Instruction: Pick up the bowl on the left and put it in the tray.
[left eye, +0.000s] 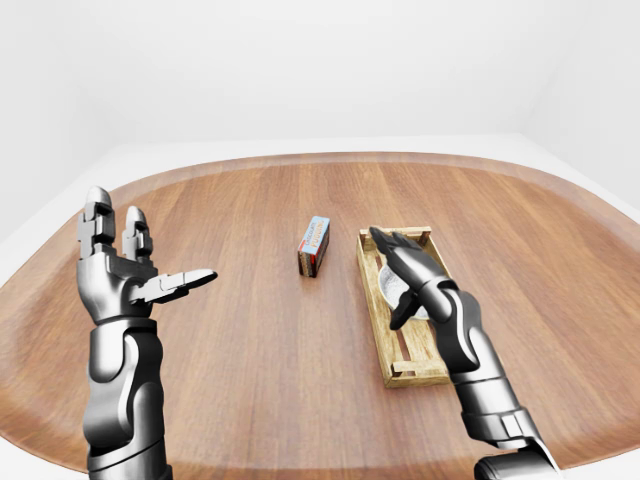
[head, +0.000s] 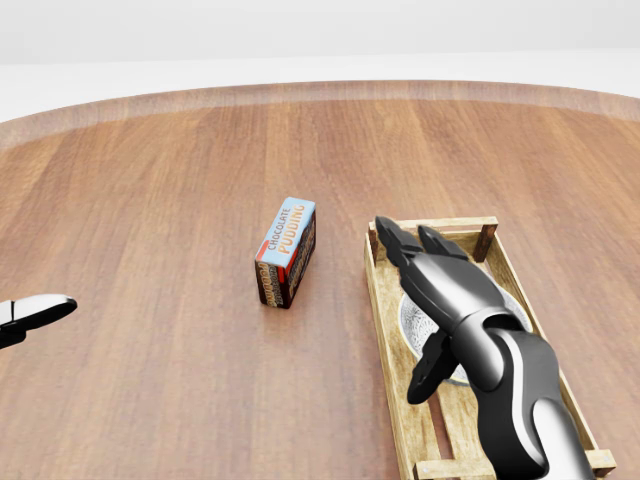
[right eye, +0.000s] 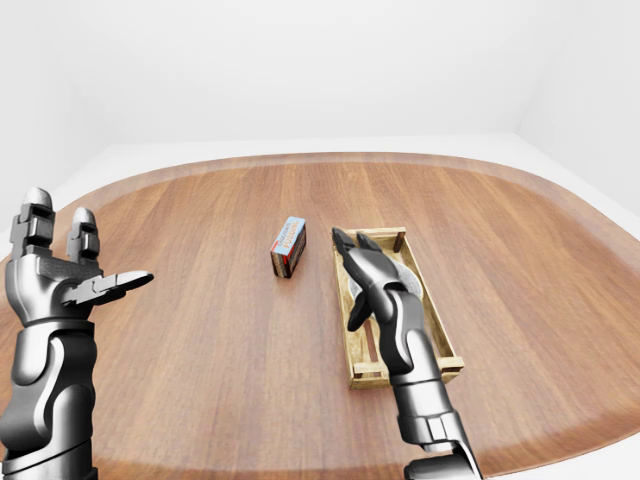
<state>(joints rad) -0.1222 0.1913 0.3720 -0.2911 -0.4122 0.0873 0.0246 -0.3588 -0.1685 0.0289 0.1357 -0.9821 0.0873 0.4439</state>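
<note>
Fingers (head: 398, 240) of right hand (head: 450, 290) splayed, empty, over bowl (head: 412, 322) seemingly resting in tray (head: 388, 352).

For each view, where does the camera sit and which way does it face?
Head view: on the head, angled down at the table; box, tray, bowl, open right hand over the bowl, left hand barely in at left edge.
Left-eye view: on the head, wider, facing across the table; both arms, left hand raised open.
Right-eye view: beside it; both share nearly the same picture.
</note>
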